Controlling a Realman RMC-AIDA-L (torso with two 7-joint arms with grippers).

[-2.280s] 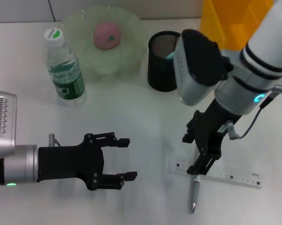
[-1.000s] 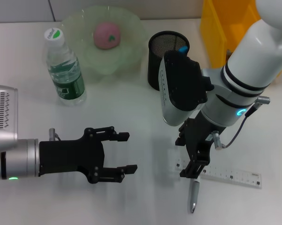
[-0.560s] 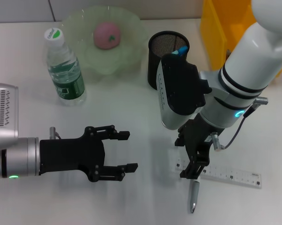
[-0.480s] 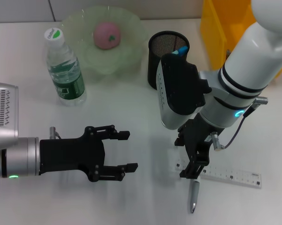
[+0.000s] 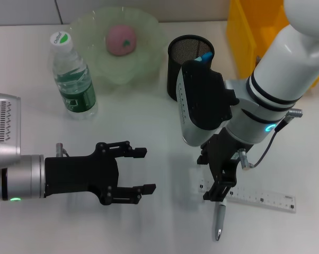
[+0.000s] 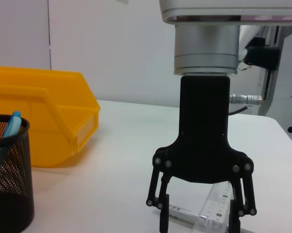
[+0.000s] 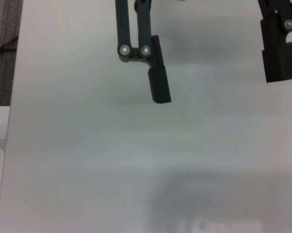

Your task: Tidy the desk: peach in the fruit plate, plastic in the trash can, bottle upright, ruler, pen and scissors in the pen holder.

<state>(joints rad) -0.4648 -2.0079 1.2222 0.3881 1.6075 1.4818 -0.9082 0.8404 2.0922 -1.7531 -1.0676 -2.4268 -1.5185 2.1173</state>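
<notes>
Done: peach (image 5: pixel 120 39) in fruit plate (image 5: pixel 149 32); bottle (image 5: pixel 72 79) upright; blue item in pen holder (image 5: pixel 176 79). Left: pen (image 5: pixel 220 217) and ruler (image 5: pixel 260 198) flat on worktop (image 5: pixel 149 132). Right claw (image 5: pixel 216 191) over pen, clench state unclear. Left claw (image 5: pixel 139 170) released, idle.

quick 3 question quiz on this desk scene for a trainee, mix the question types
1. True or false: the peach lies in the fruit plate.
2. Which gripper is down over the pen and ruler? A) left B) right
3. Fill in: the bottle stands ____ beside the plate.

Key:
1. True.
2. B. The right gripper is at the pen's upper end, fingers open in the left wrist view; the left gripper is open above bare table, apart from both.
3. Upright.
</notes>
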